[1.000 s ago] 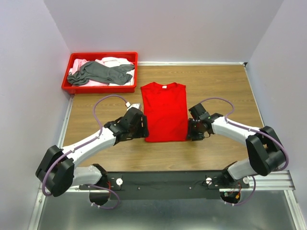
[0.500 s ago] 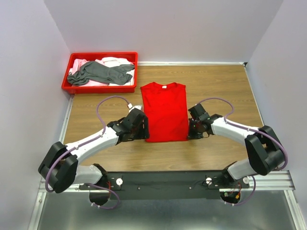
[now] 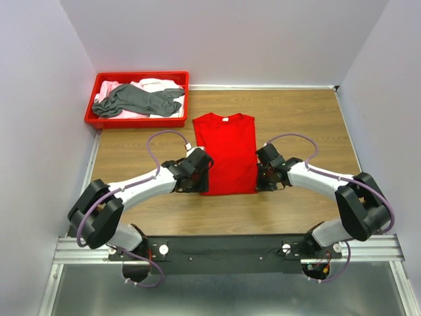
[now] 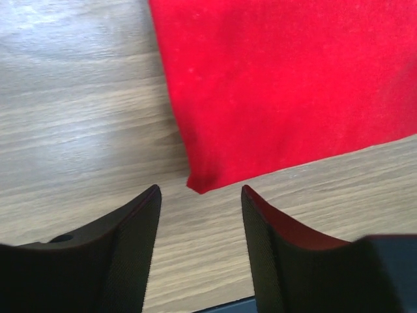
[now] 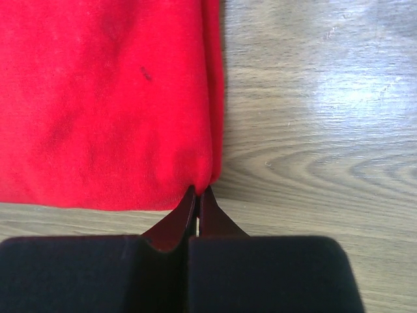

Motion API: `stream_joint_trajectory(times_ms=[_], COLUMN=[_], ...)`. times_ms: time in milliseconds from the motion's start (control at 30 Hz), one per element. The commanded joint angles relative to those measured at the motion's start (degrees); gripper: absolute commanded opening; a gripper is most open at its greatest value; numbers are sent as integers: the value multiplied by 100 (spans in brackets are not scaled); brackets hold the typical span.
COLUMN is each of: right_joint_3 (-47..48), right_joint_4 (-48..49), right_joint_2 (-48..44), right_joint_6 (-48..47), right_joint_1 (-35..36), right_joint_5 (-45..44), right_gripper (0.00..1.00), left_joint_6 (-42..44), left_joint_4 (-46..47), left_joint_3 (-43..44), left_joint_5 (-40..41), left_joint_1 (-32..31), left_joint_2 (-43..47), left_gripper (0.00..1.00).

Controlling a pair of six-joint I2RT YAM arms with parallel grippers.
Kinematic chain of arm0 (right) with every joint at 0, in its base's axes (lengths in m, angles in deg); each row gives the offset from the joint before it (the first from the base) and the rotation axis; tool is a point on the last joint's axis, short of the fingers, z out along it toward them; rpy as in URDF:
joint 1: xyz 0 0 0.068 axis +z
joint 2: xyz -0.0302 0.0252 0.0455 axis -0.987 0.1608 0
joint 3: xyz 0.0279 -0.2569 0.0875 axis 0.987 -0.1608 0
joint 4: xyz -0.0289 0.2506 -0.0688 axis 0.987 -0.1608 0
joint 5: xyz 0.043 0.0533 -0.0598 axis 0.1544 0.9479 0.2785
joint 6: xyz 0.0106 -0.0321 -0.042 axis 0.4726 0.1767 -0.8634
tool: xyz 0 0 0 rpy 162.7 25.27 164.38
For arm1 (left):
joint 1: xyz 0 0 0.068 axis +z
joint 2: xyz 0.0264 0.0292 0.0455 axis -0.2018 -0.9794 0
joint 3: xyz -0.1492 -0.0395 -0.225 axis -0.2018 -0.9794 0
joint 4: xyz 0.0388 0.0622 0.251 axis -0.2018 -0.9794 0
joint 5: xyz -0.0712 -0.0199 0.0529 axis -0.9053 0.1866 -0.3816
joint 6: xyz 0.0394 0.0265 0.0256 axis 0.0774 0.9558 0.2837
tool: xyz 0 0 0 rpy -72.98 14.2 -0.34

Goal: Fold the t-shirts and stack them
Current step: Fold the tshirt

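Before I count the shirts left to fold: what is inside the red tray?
A dark grey t-shirt lies crumpled over pale pink and white cloth in the red tray. How many pieces lie beneath is hidden.

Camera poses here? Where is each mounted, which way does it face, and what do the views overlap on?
Top external: above and behind the arm bases, looking down at the table; shows both arms, left gripper, right gripper, the red t-shirt, and the red tray of other t-shirts.
Left wrist: on the left arm, looking down past its open gripper at the shirt's near-left corner.
Right wrist: on the right arm, looking past its shut gripper, tips at the near-right corner; pinch unclear.
Shared: all three see the shirt's near hem and the tabletop.
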Motion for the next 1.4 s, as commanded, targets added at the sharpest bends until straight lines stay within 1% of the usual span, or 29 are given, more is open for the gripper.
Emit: stream_joint_trajectory(times_ms=[0, 200, 400, 667, 733, 767, 800, 867, 967, 1000, 1067, 1133, 1167, 1200, 1267, 1300, 1333, 1367], right_joint_3=[-339, -427, -567, -594, -594, -594, -594, -585, -559, -567, -602, -664, -682, -760, -726, -630, -429, -314], right_joint_4=[-337, -267, -161, -144, -144, -126, -135, -126, -144, -144, -196, -327, -624, -757, -1030, -1231, -1703, -1926], right_joint_2=[338, 250, 233, 127, 101, 92, 83, 66, 74, 57, 5, -135, -189, -259, -435, -461, -462, -479], right_joint_6=[-232, -337, -399, -390, -382, -364, -364, -355, -373, -381, -347, -294, -233, -128, 215, 347, 652, 812], right_joint_1=[111, 128, 128, 137, 128, 128, 128, 120, 128, 128, 128, 163, 294, 417, 1066, 1347, 1916, 2174], right_joint_5=[-439, -422, -395, -351, -325, -290, -281, -272, -185, -89, 314, 492, 527, 606, 791, 704, 582, 459], right_gripper=[2, 2, 2, 2, 2, 2, 2, 2, 2, 2, 1, 1, 1, 1, 1, 1, 1, 1], left_joint_6=[-184, -272, -290, -237, -237, -246, -246, -255, -229, -220, -211, -342, -412, -587, -755, -843, -1026, -1159], left_joint_4=[-343, -554, -353, -141, -158, -185, -185, -185, -238, -281, -299, -290, -299, -343, -404, -431, -466, -536], left_joint_3=[344, 511, 547, 406, 353, 318, 292, 265, 257, 248, 143, -6, -173, -279, -507, -543, -569, -596], left_joint_5=[353, 521, 477, 143, 126, 108, 108, 73, 55, 38, -128, -278, -427, -498, -857, -963, -1043, -1157], left_joint_1=[-115, -124, -124, -141, -132, -141, -150, -159, -167, -176, -220, -430, -536, -841, -1194, -1387, -1772, -1941], left_joint_2=[-375, -867, -1166, -1483, -1535, -1527, -1527, -1509, -1492, -1465, -1387, -1168, -1079, -887, -684, -587, -369, -271], left_gripper=[57, 45, 44, 44, 38, 29, 27, 19, 2, 0, 0, 0, 0, 0, 0, 0, 0, 0])
